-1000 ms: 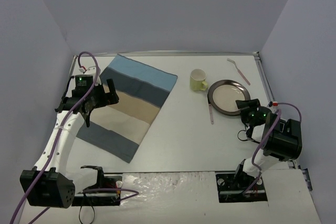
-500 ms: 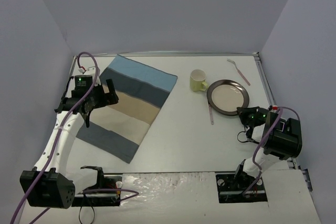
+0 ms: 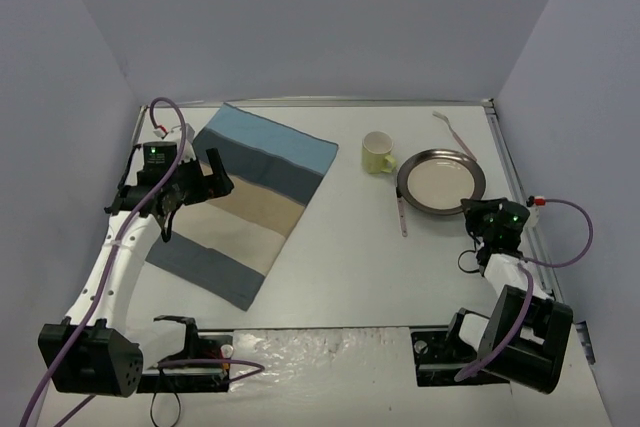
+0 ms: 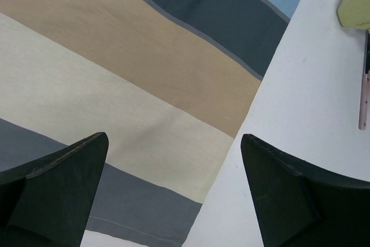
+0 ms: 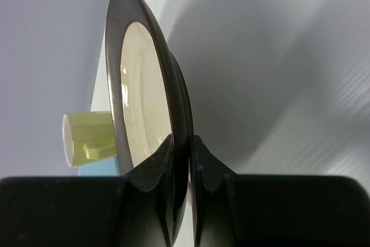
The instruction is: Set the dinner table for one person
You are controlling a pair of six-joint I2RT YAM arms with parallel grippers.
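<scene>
Striped blue-and-beige cloth placemat point(image 3: 250, 197) lies bare on the white dinner table point(image 3: 340, 247), top view; left wrist view, left gripper point(image 4: 173, 140) gapes empty over it; right wrist view, right gripper point(image 5: 181, 151) clamps the dark-rimmed cream plate point(image 5: 141, 85) by its rim, so every item awaits placing.

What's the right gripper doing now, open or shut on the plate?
Shut on the plate: the right gripper's fingers pinch its dark rim from both sides.
</scene>
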